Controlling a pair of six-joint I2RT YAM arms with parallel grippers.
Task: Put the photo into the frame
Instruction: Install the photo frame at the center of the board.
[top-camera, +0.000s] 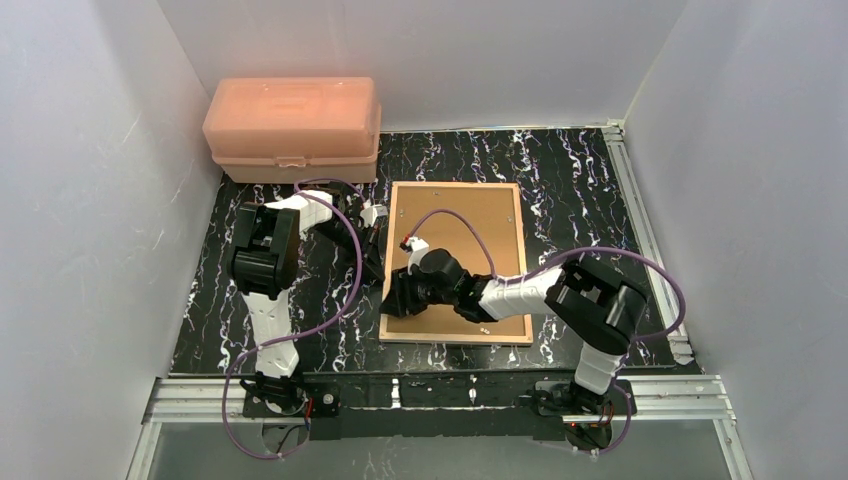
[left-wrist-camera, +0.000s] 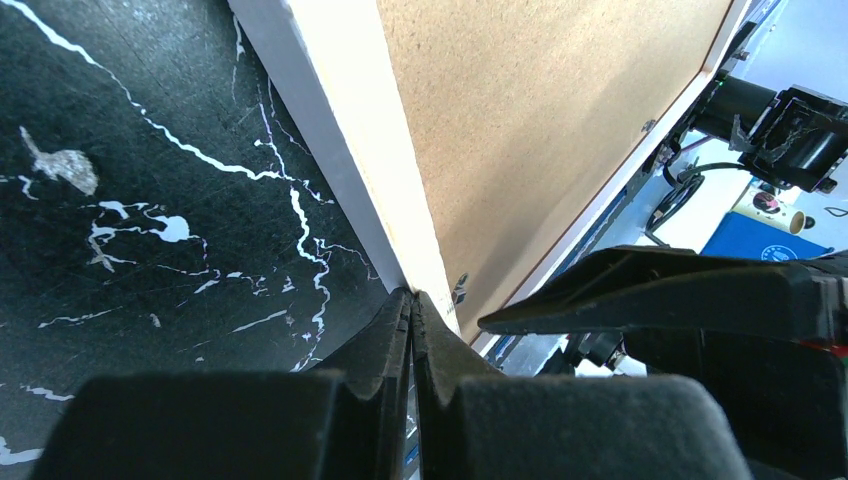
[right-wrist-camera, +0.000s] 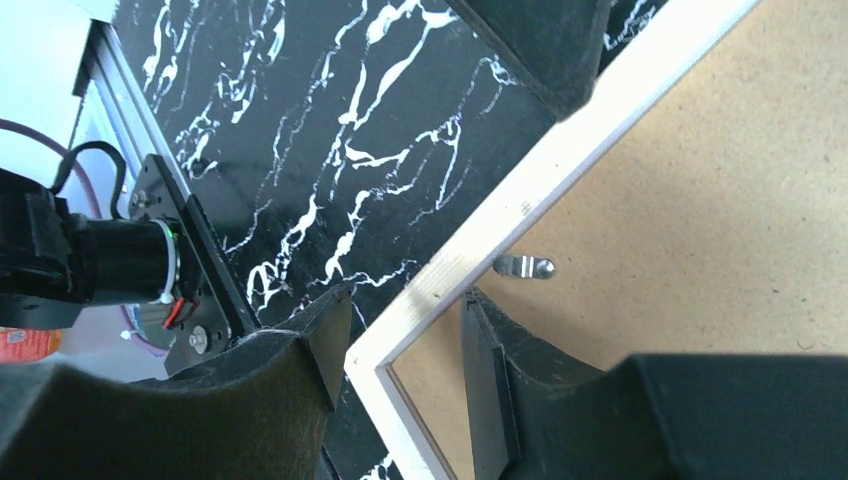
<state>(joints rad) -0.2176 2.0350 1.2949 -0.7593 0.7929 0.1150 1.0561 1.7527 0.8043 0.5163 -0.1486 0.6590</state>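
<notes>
Plainly, face-down frame, right pincer astride its corner

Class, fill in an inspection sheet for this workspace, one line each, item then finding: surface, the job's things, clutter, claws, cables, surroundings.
Surface: black table with white veining.
Job's things: frame lies back up at the centre, brown backing board inside its pale wood rim, a metal clip near the near-left corner; photo not seen.
Clutter: pink plastic box at the far left, apart from the frame.
Claws: left claw shut, tips at the frame's left edge; right claw astride the frame's near-left corner rim, grip uncertain.
Cables: purple cables loop over both arms; one crosses above the backing board.
Surroundings: white walls on three sides; metal rails along the near and right edges.
</notes>
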